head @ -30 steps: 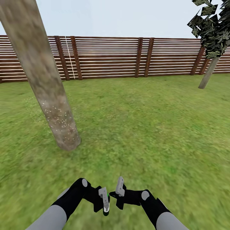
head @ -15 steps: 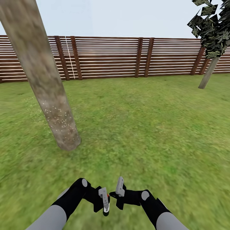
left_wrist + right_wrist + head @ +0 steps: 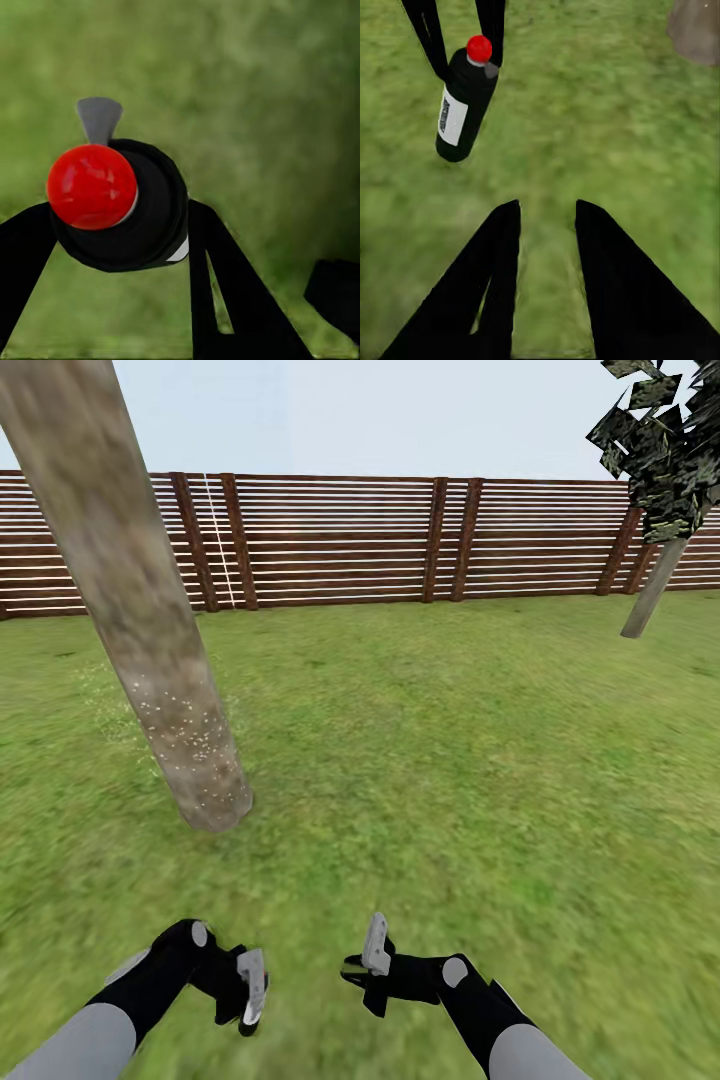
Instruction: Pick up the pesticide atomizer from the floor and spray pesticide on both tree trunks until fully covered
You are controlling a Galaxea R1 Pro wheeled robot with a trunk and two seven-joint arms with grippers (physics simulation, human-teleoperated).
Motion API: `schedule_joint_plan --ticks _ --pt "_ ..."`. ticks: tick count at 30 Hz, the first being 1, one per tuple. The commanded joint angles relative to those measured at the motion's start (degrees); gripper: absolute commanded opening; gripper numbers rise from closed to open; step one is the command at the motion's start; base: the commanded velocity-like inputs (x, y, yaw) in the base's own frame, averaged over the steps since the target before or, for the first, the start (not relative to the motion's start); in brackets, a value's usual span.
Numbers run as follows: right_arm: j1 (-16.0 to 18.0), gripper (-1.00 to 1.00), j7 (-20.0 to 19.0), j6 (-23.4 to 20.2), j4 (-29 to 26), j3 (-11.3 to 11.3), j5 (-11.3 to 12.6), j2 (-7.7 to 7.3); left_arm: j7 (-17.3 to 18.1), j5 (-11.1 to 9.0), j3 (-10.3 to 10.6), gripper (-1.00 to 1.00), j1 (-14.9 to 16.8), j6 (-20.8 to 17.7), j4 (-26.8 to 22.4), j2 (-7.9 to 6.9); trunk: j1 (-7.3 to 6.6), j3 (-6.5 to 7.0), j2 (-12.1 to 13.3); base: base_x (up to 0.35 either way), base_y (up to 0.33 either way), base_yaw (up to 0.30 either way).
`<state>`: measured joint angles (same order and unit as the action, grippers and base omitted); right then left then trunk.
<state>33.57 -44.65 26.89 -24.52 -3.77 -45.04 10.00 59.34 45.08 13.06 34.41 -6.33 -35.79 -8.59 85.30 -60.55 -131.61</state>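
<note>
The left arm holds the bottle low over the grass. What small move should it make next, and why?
Probably lift the left gripper and turn the pesticide atomizer toward the near tree trunk. White specks cover just its lower part, the trunk above looks bare, and the atomizer hangs low over the grass.

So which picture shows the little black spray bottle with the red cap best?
The right wrist view: the black spray bottle with a red cap shows whole, white label included. The left wrist view shows its cap end-on; the head view shows a sliver.
</note>
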Motion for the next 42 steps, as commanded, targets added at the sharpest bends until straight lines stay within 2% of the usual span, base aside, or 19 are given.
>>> schedule_joint_plan --ticks 1,4,5,6,7,8,9,10,11,12,13,14,15,16,17,18,19,21,42 --pt "0.0 1.0 0.0 0.0 0.0 0.0 0.0 0.0 0.0 -0.2 0.0 -1.0 0.0 0.0 0.0 -1.11 0.0 0.0 0.0 0.0 0.0 0.0" --pt "0.0 1.0 0.2 0.0 0.0 0.0 0.0 0.0 -1.2 -0.4 -1.0 -1.0 0.0 -0.1 -0.1 -2.66 0.0 0.0 0.0 0.0 0.0 0.0" --pt "0.0 1.0 0.4 0.0 0.0 -0.1 0.0 0.0 -3.1 -0.6 -3.4 -1.0 0.0 -0.1 -0.1 -2.68 0.0 0.0 0.0 0.0 0.0 0.0" --pt "-0.2 1.0 1.6 0.1 0.2 -0.3 0.3 -2.42 -8.1 -0.8 -11.2 -1.0 -0.1 0.0 0.1 -2.65 0.0 0.0 0.0 0.0 0.0 0.0" --pt "-0.2 1.0 3.4 0.1 0.6 -0.4 0.4 -3.98 -10.5 -0.8 -14.9 -1.0 -0.1 0.0 0.8 -2.58 0.0 0.0 0.0 0.0 0.0 0.0" --pt "-0.3 1.0 8.0 0.1 2.6 -1.0 0.7 -5.45 -14.5 -0.9 -20.7 -1.0 -0.1 0.0 3.1 -2.46 0.0 0.0 0.0 0.0 0.0 0.0" --pt "-0.4 1.0 15.2 0.1 5.9 -1.7 1.5 -6.09 -19.0 -0.9 -26.6 -1.0 -0.2 0.2 6.2 -2.37 0.0 0.0 0.0 0.0 0.0 0.0" --pt "-0.4 1.0 20.9 0.1 8.5 -2.1 2.2 -6.34 -21.9 -0.9 -30.5 -1.0 -0.4 0.5 8.0 -2.33 0.0 0.0 0.0 0.0 0.0 0.0" --pt "-0.7 1.0 30.8 0.2 12.4 -2.4 3.1 -6.48 -26.4 -1.1 -36.5 -1.0 -1.2 3.8 10.3 -2.18 0.0 0.0 0.0 0.0 0.0 0.0" --pt "-1.5 1.0 38.2 0.6 14.9 -2.5 3.5 -6.52 -29.8 -2.2 -41.3 -1.0 -2.2 7.8 12.0 -2.06 0.0 0.0 0.0 0.0 0.0 0.0" --pt "-3.5 1.0 47.7 2.7 17.5 -2.5 3.7 -6.55 -34.8 -5.0 -47.9 -1.0 -3.9 13.3 14.5 -2.05 0.0 0.0 0.0 0.0 0.0 0.0" --pt "-4.6 1.0 51.2 4.2 18.3 -2.5 3.8 -6.56 -36.8 -6.4 -50.4 -1.0 -5.1 15.5 15.7 -2.15 0.0 0.0 0.0 0.0 0.0 0.0" --pt "-7.5 1.0 57.0 7.8 19.1 -2.6 4.0 -6.56 -39.4 -8.6 -53.6 -1.0 -8.4 20.1 17.3 -2.02 0.0 0.0 0.0 0.0 0.0 0.0" --pt "-9.0 1.0 59.8 9.5 19.4 -2.6 4.5 -6.55 -40.4 -9.5 -54.7 -1.0 -10.2 23.0 18.2 -1.95 0.0 0.0 0.0 0.0 0.0 0.0" --pt "-10.2 1.0 62.2 11.0 19.5 -2.6 6.8 -6.52 -41.9 -10.4 -55.3 -1.0 -11.8 26.3 20.2 -1.91 0.0 0.0 0.0 0.0 0.0 0.0" --pt "-11.3 1.0 64.2 12.9 19.6 -2.7 11.9 -6.54 -45.8 -12.2 -55.8 -1.0 -13.2 30.4 24.0 -1.96 0.0 0.0 0.0 0.0 0.0 0.0" --pt "-11.6 1.0 64.6 13.4 19.7 -2.6 14.3 -6.54 -48.3 -12.8 -55.9 -1.0 -13.5 31.5 25.4 -2.08 0.0 0.0 0.0 0.0 0.0 0.0" --pt "-11.8 1.0 64.9 13.7 19.6 -2.6 16.4 -6.5 -51.0 -13.3 -55.9 -1.0 -13.8 32.3 26.6 -2.08 0.0 0.0 0.0 0.0 0.0 0.0" --pt "-12.6 1.0 64.8 13.6 23.1 -2.5 16.9 -6.48 -52.0 -13.4 -56.0 -1.0 -14.1 32.9 28.6 -2.54 0.0 0.0 0.0 0.0 0.0 0.0"
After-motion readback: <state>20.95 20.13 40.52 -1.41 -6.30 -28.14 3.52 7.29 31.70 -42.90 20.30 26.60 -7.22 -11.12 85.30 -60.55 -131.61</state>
